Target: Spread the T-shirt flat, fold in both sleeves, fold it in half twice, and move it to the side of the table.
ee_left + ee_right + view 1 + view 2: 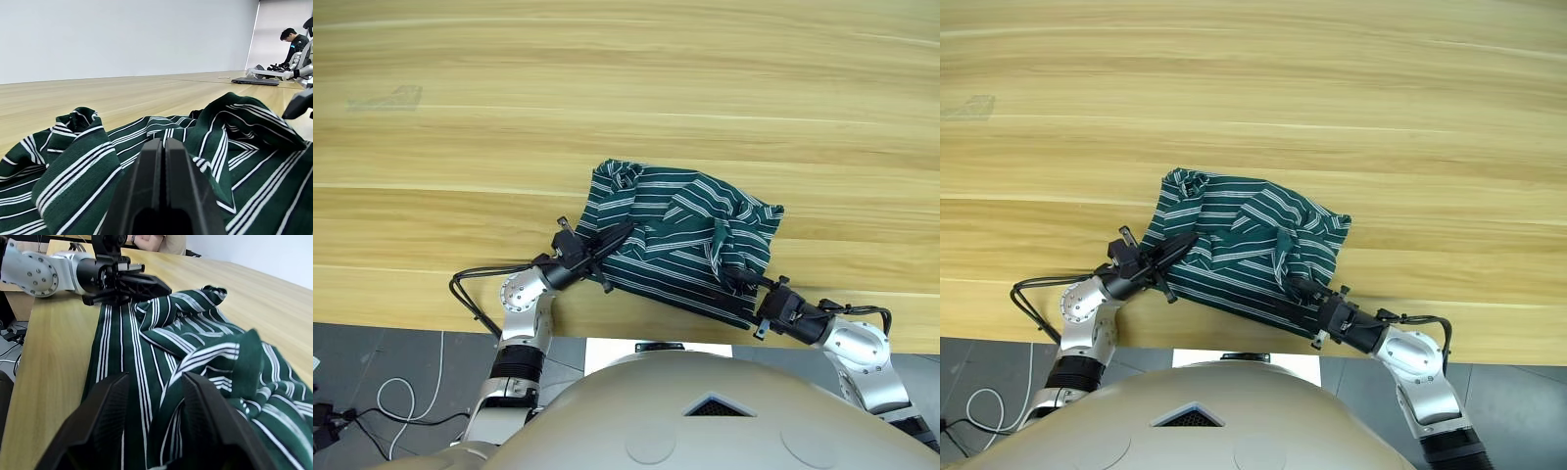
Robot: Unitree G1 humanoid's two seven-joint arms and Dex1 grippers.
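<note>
A dark green T-shirt [677, 233] with white stripes lies crumpled on the wooden table [607, 98], close to its near edge. My left gripper [623, 232] rests at the shirt's left edge. Its fingers [164, 161] are pressed together, with no cloth visibly between them, and the cloth [234, 137] lies heaped just beyond the tips. My right gripper [737, 280] sits at the shirt's near right corner. It is open, and a raised fold of the shirt [195, 347] runs between its two fingers [112, 406]. The left gripper [156, 284] also appears across the shirt from there.
The table's near edge [607, 328] runs right under both wrists, with grey floor and loose cables [401, 401] below at the left. Bare wood stretches far behind and to both sides of the shirt. A faint pale mark [386, 98] lies at the far left.
</note>
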